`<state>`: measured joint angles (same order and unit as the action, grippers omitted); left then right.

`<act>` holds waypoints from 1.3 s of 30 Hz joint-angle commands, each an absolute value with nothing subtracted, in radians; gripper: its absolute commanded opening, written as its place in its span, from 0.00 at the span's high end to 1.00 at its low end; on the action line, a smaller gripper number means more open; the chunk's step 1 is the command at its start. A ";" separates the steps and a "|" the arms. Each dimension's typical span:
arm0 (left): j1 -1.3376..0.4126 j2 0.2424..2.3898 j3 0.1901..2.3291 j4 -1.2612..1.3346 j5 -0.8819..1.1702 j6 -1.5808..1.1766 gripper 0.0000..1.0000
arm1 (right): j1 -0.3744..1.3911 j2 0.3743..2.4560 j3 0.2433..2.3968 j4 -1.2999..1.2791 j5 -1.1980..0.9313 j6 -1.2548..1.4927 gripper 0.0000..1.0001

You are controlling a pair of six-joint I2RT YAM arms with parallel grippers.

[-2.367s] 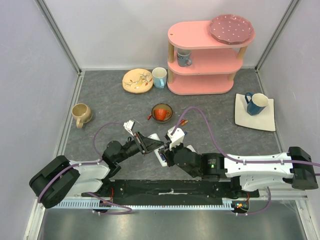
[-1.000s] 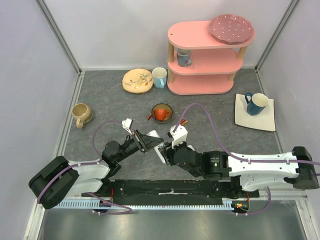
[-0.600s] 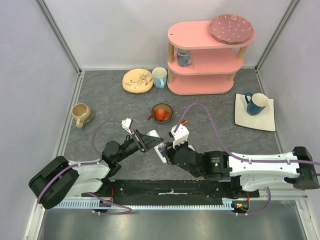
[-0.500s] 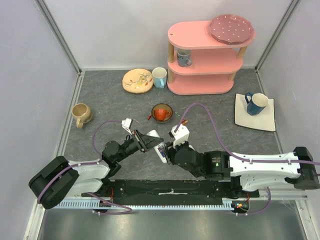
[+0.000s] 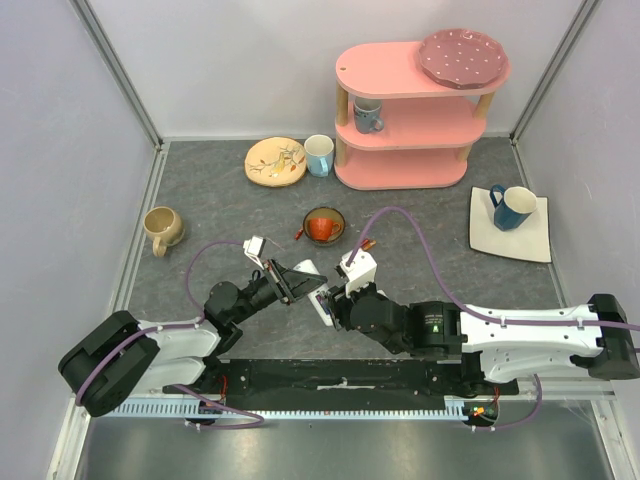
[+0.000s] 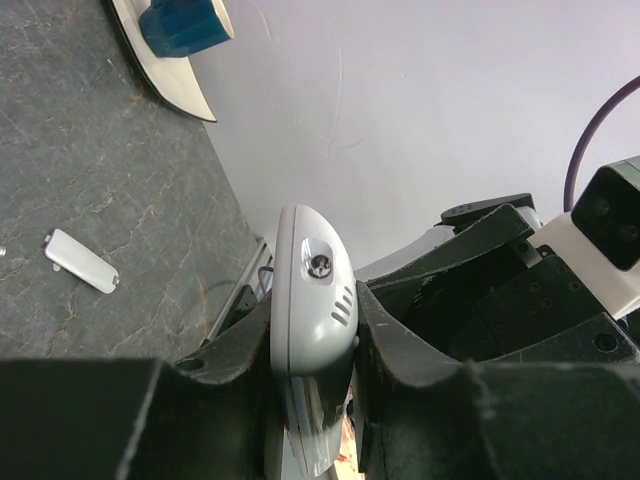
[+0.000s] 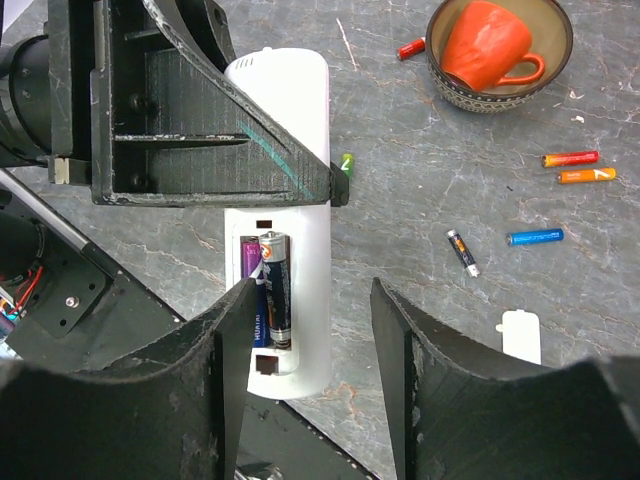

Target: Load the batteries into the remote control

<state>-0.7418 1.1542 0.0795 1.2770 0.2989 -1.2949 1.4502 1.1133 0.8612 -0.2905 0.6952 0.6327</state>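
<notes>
My left gripper (image 5: 300, 285) is shut on the white remote control (image 7: 290, 110) and holds it across the table's front middle, back side up. The remote's open compartment holds a dark battery (image 7: 276, 285) beside a purple one (image 7: 247, 262). My right gripper (image 7: 312, 290) hangs open just above that compartment, with its left finger (image 7: 235, 330) over the compartment's edge and nothing between the jaws. In the left wrist view the remote (image 6: 310, 290) stands clamped between both pads. Loose batteries lie on the mat: green (image 7: 346, 163), red (image 7: 411, 47), orange (image 7: 570, 158), blue (image 7: 535, 237), dark (image 7: 462, 252).
The white battery cover (image 7: 520, 336) lies on the mat to the right. A bowl holding an orange cup (image 5: 323, 226) sits just beyond the grippers. Farther off are a tan mug (image 5: 162, 230), a blue mug on a white plate (image 5: 512, 207) and a pink shelf (image 5: 415, 110).
The right gripper has edged a little right over the remote and its jaws have spread. The left gripper keeps the remote in nearly the same place.
</notes>
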 commanded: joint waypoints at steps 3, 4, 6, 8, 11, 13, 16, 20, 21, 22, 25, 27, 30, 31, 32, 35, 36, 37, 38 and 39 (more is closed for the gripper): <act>-0.746 1.157 0.097 1.404 0.318 -1.287 0.98 | 1.450 1.057 0.928 -0.275 0.692 0.632 0.42; -0.746 1.158 0.097 1.402 0.318 -1.287 0.98 | 1.448 1.048 0.930 -0.273 0.692 0.637 0.41; -0.746 1.158 0.095 1.402 0.316 -1.282 0.98 | 1.445 1.023 0.930 -0.273 0.681 0.670 0.36; -0.746 1.158 0.095 1.402 0.316 -1.281 0.98 | 1.437 0.999 0.916 -0.262 0.654 0.708 0.32; -0.746 1.157 0.098 1.404 0.311 -1.276 0.98 | 1.417 0.973 0.893 -0.250 0.608 0.768 0.27; -0.746 1.155 0.103 1.402 0.307 -1.272 0.98 | 1.385 0.959 0.870 -0.244 0.577 0.808 0.23; -0.744 1.151 0.107 1.404 0.304 -1.262 0.98 | 1.313 0.937 0.830 -0.209 0.442 0.880 0.18; -0.744 1.129 0.109 1.396 0.292 -1.252 0.98 | 1.240 0.931 0.787 -0.172 0.321 0.939 0.17; -0.744 1.124 0.109 1.388 0.290 -1.249 0.98 | 1.226 0.933 0.778 -0.164 0.295 0.943 0.17; -0.744 1.120 0.109 1.381 0.287 -1.246 0.98 | 1.220 0.934 0.764 -0.150 0.288 0.949 0.17; -0.744 1.098 0.113 1.348 0.281 -1.236 0.98 | 1.204 0.943 0.736 -0.118 0.261 0.959 0.17; -0.744 1.086 0.115 1.335 0.282 -1.230 0.98 | 1.190 0.950 0.724 -0.094 0.242 0.968 0.17; -0.744 1.081 0.117 1.322 0.287 -1.226 0.98 | 1.180 0.950 0.707 -0.068 0.233 0.980 0.17; -0.744 1.080 0.115 1.319 0.287 -1.226 0.98 | 1.177 0.950 0.701 -0.051 0.232 0.982 0.17; -0.744 1.081 0.115 1.319 0.288 -1.227 0.98 | 1.172 0.951 0.700 -0.046 0.233 0.980 0.17; -0.744 1.085 0.112 1.319 0.291 -1.227 0.98 | 1.161 0.957 0.696 -0.043 0.233 0.985 0.17; -0.744 1.083 0.112 1.319 0.293 -1.229 0.98 | 1.160 0.959 0.692 -0.034 0.233 0.988 0.17; -0.744 1.085 0.112 1.319 0.293 -1.229 0.98 | 1.158 0.957 0.686 -0.028 0.236 0.992 0.17; -0.744 1.085 0.112 1.319 0.295 -1.229 0.98 | 1.155 0.956 0.683 -0.022 0.241 0.996 0.18; -0.744 1.083 0.110 1.319 0.293 -1.229 0.98 | 1.154 0.953 0.678 -0.012 0.242 0.997 0.18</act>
<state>-0.7418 1.0946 0.0849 1.2789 0.2928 -1.2682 1.1633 0.9550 0.6960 -0.0830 0.2409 0.9672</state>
